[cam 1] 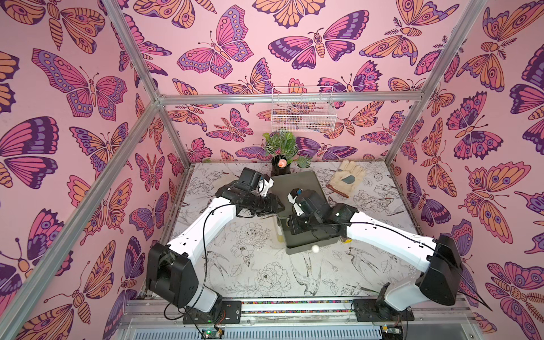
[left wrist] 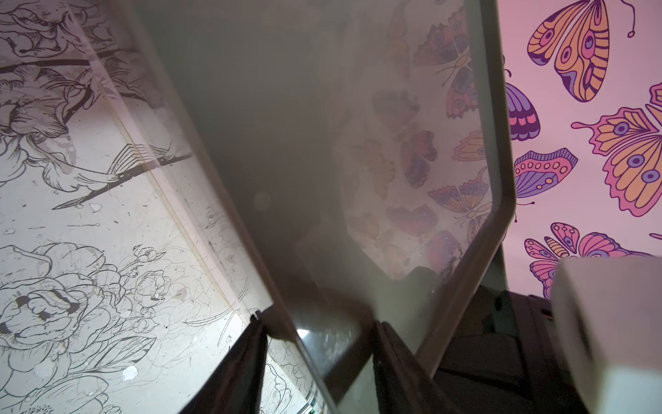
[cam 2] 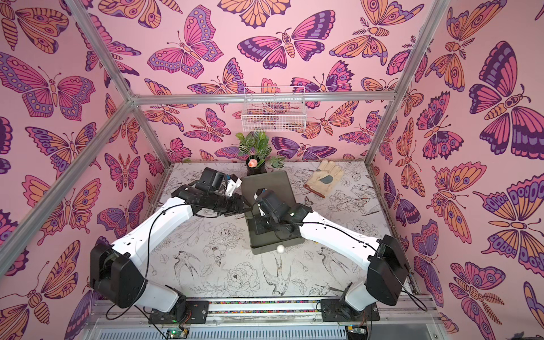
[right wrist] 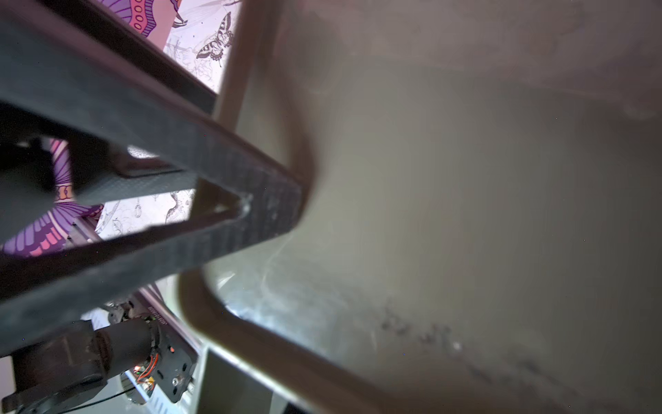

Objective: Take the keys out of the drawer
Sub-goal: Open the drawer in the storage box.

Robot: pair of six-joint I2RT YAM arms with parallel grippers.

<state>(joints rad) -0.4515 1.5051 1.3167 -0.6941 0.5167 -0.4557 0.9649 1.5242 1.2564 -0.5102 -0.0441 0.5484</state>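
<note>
Floral tabletop point(cam 1: 250, 265), butterfly walls point(cam 1: 73, 132). L gripper point(left wrist: 320, 324) clamps olive cabinet point(cam 1: 297, 182) edge. R gripper point(right wrist: 276, 211) pinched closed, tips inside open drawer point(right wrist: 465, 179) corner.

Top views high overhead, wrist views close against drawer unit point(left wrist: 286, 161)

- Left arm point(cam 1: 200, 235): glossy white shells between boxy black joint housings, with a thin black cable looping alongside.
- Right arm point(cam 1: 382, 235): the same white-and-black build, with a black cable running along its shell.
- Black base plates point(cam 1: 228, 313), screwed down, at 7 and 5 o'clock in both top views.
- Left end effector point(left wrist: 322, 333) and right end effector point(right wrist: 279, 204): dark fingers, weave-textured.
- Red wires point(right wrist: 148, 365) beside one base.
</note>
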